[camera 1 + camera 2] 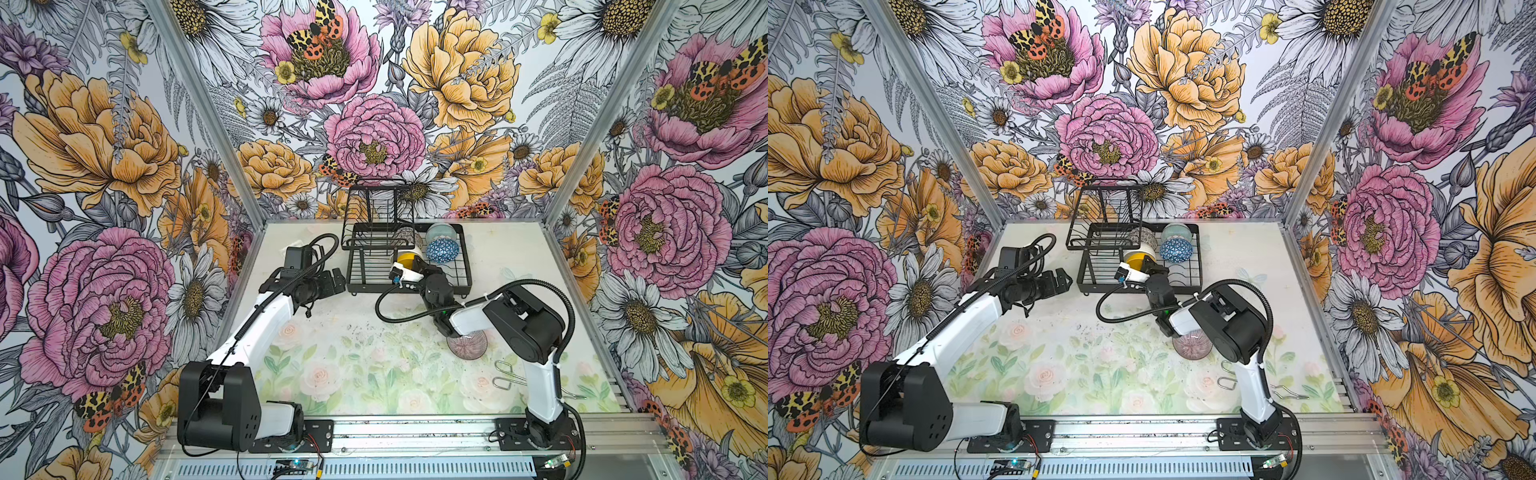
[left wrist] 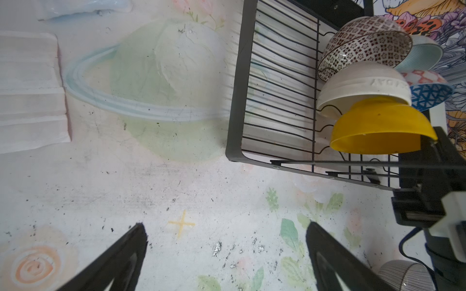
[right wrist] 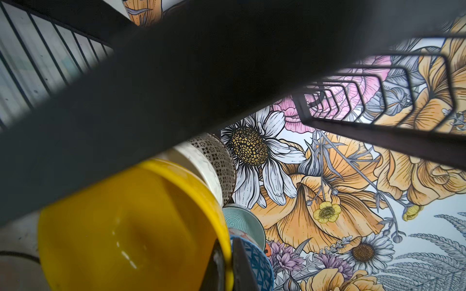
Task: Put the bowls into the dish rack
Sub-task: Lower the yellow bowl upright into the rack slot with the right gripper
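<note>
In both top views the right claw (image 1: 417,264) clamps the yellow bowl (image 1: 405,258) inside the dish rack (image 1: 374,288) by the worktop's (image 1: 332,320) far edge. In the left wrist view the left claw (image 2: 226,226) stands apart. The right wrist view shows the bowl's rim pinched.

Near-left slots of the black wire dish rack (image 1: 361,286) lie open from above; its raised upper basket (image 1: 380,216) roofs the far-left corner. Small round bowls (image 1: 444,251) on edge and the right claw (image 1: 417,265), clamped on the yellow plastic bowl (image 1: 405,258), crowd the right half.
</note>
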